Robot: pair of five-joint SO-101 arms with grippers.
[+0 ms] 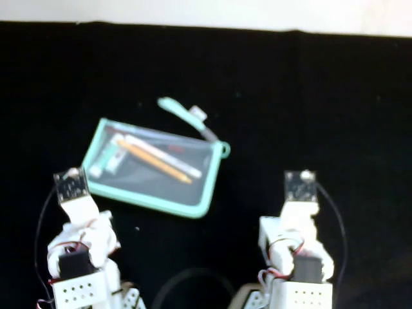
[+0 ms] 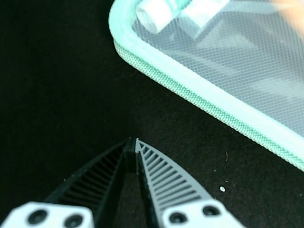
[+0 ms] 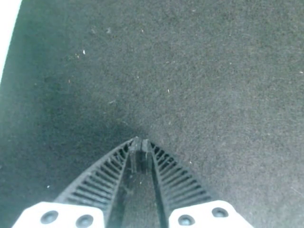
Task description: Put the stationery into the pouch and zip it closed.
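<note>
**Filled pouch lying on the cloth, both pincers clenched on nothing**

The rectangular clear-mesh pouch with a teal fabric border (image 1: 147, 202) is lying flat on the left half of the table. It is sitting at a slant, its long edges running from upper left down to lower right in the high view. Inside it, a long orange pencil (image 1: 154, 162) and a slim white pen (image 1: 166, 155) are lying side by side along its length. A short white-and-teal block (image 1: 111, 159) is resting at the left end. A teal wrist strap (image 1: 180, 112) is trailing from the pouch's upper right corner toward the back of the table. Whether the zip is drawn fully shut I cannot tell.

The left gripper (image 2: 132, 142) is hanging over the black cloth (image 1: 322, 96) near the pouch's border (image 2: 190, 90), apart from it. Its two ribbed fingers are pressing together at the tips with nothing between them. In the high view the left arm (image 1: 80, 232) is standing just beside the pouch's lower left corner.

The right gripper (image 3: 140, 142) is likewise clenched tip to tip and gripping nothing, over bare cloth. The right arm (image 1: 297, 232) is standing well apart from the pouch, to its right.

The black cloth is covering the whole table, and a pale strip (image 1: 206, 9) is showing along the far edge.
</note>
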